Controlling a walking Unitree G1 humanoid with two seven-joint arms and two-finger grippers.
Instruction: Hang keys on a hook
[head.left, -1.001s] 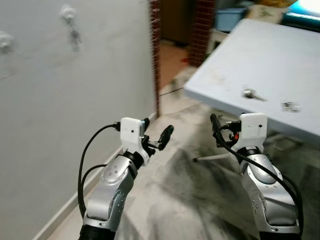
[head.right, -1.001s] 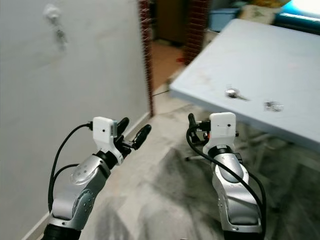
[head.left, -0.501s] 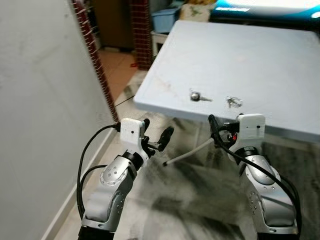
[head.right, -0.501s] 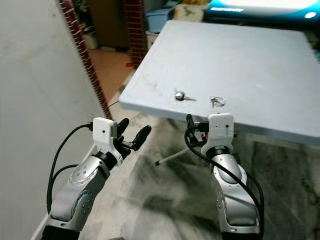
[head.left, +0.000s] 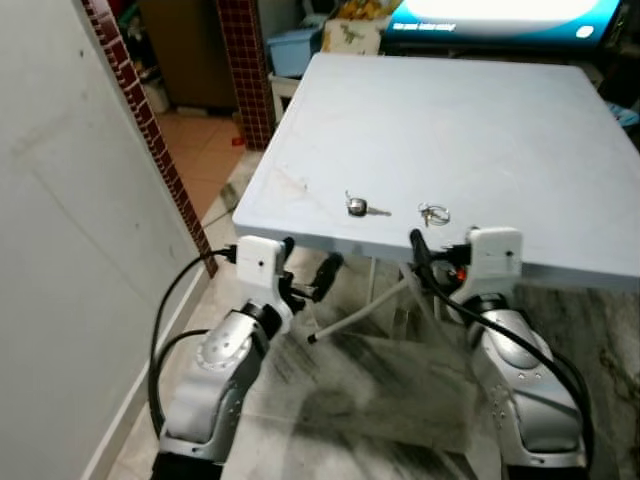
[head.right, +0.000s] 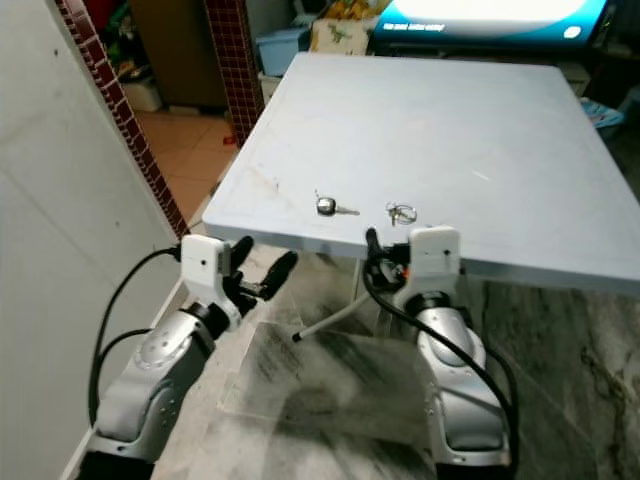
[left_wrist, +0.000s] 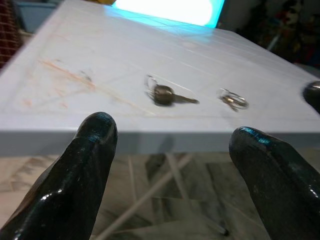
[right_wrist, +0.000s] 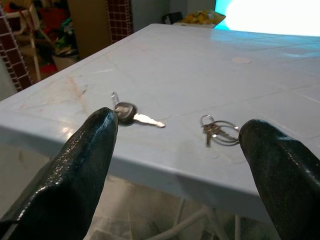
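Note:
Two sets of keys lie near the front edge of a pale blue table (head.left: 470, 120): a single key with a dark head (head.left: 360, 207) and, to its right, a ring with small keys (head.left: 434, 213). My left gripper (head.left: 308, 256) is open, held before the table edge and higher than the table top, left of the single key. My right gripper (right_wrist: 177, 145) is open too, higher than the table top, its fingers (right_wrist: 75, 160) framing both the single key (right_wrist: 132, 115) and the key ring (right_wrist: 217, 129). In the left wrist view the single key (left_wrist: 165, 95) and the ring (left_wrist: 232, 99) lie beyond the edge.
A white wall (head.left: 60, 250) runs along my left, ending at a red brick column (head.left: 140, 110). Metal table legs (head.left: 350, 315) cross under the table over a grey marbled floor (head.left: 370, 390). A bright screen (head.left: 500, 15) and a blue bin (head.left: 295, 50) stand behind the table.
The camera has swung right and come closer: the wall with its hooks has slid off to the left and the table now lies straight ahead. Both arms keep their pose, fingers apart.

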